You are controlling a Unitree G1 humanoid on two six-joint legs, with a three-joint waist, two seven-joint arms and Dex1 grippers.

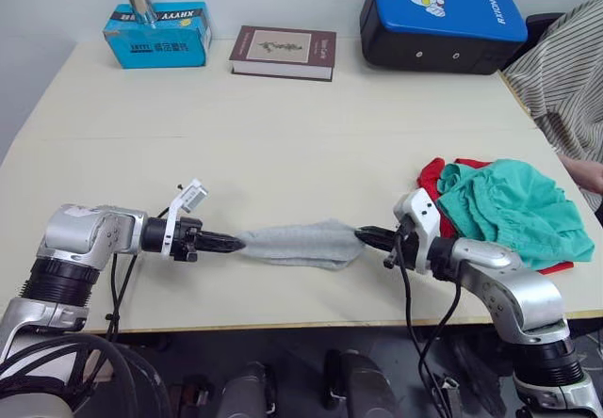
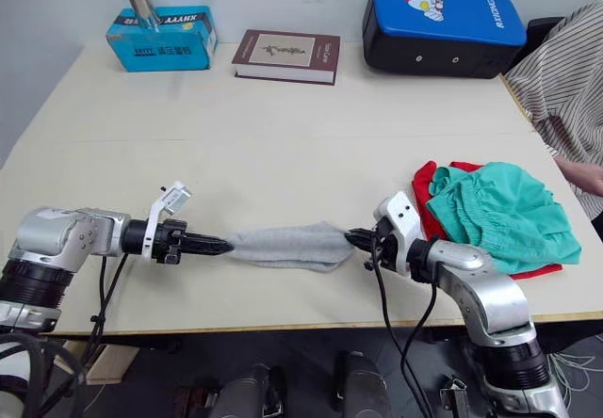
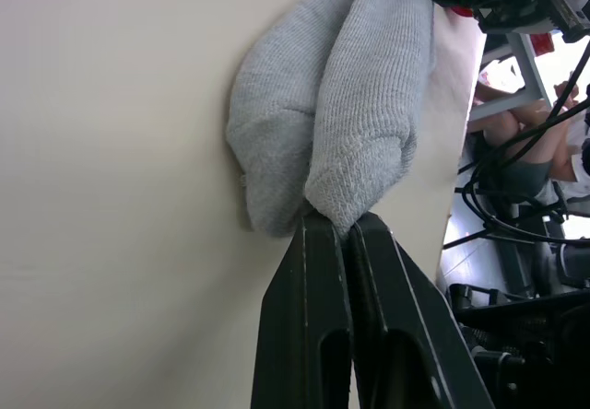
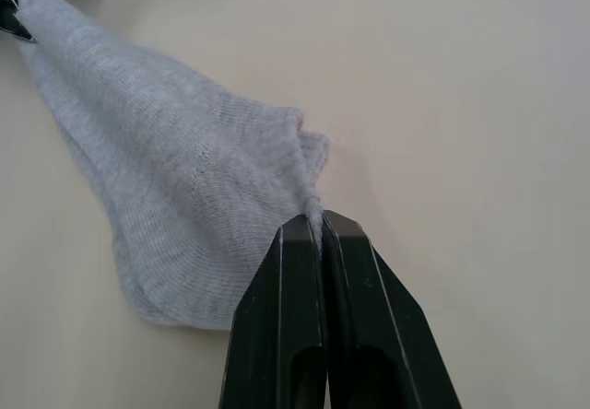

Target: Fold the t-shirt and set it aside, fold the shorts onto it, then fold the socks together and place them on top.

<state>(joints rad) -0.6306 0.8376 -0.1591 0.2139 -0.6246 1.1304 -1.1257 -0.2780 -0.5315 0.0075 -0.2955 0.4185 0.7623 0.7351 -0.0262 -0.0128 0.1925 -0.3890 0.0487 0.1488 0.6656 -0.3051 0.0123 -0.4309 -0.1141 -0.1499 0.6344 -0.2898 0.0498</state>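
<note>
Left eye view: the socks lay on the pale bench near its front edge, stretched flat between the two arms. The left claw was clamped on one end and the right claw on the other, presumably to hold the pair taut and aligned for folding. To the right, the teal-green shorts sat in a loosely bunched heap on the red t-shirt, whose edges showed beneath. Both garments appeared already set aside, so the sock stage was judged to be in hand.

Right eye view: the same arrangement. At the far edge of the bench stood a blue tissue box, a hardback book and a blue padded case, all well apart from the work. A person's striped sleeve showed at the right edge.

Left wrist view: the left claw's fingers were closed on a pinch of soft, ribbed grey knit. Two rounded sock ends lay side by side, one of them in the pinch.

Right wrist view: the right claw's fingers were closed on a small peak of fabric at the opposite end. The knit was fine, limp and slightly creased, and it fanned out flat on the smooth bench.
</note>
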